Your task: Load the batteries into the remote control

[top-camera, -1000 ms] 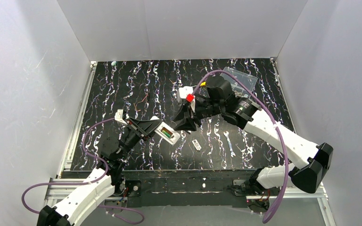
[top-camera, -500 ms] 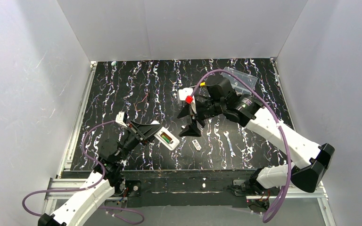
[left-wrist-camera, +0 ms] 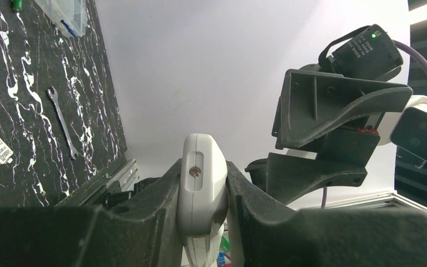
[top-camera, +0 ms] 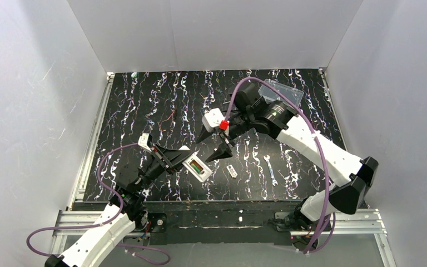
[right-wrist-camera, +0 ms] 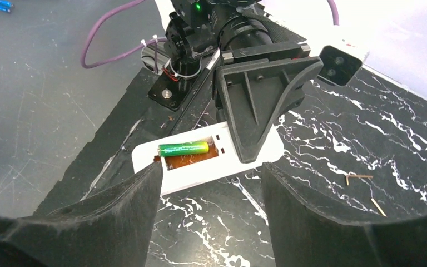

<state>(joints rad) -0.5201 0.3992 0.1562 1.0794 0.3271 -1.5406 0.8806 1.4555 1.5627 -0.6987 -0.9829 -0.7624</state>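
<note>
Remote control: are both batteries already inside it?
No: only one green battery sits in the remote control; the neighbouring slot is empty.

2 arms, same build. Left arm [top-camera: 95,236]: white shell links, black joint housings. Right arm [top-camera: 300,136]: same white shells, chunky black elbow block [top-camera: 351,189]. Purple cable [right-wrist-camera: 87,39] runs along each arm, held by white zip ties [right-wrist-camera: 154,40]. Jaws matte black plastic, wedge-shaped, ribbed on outer faces. White boxy camera [top-camera: 212,119] at each wrist, dark lens face; small red block [top-camera: 223,125] beside the right one. Green indicator light [right-wrist-camera: 198,6] on black wrist module. Silver screw [right-wrist-camera: 168,93] in black bracket.
</note>
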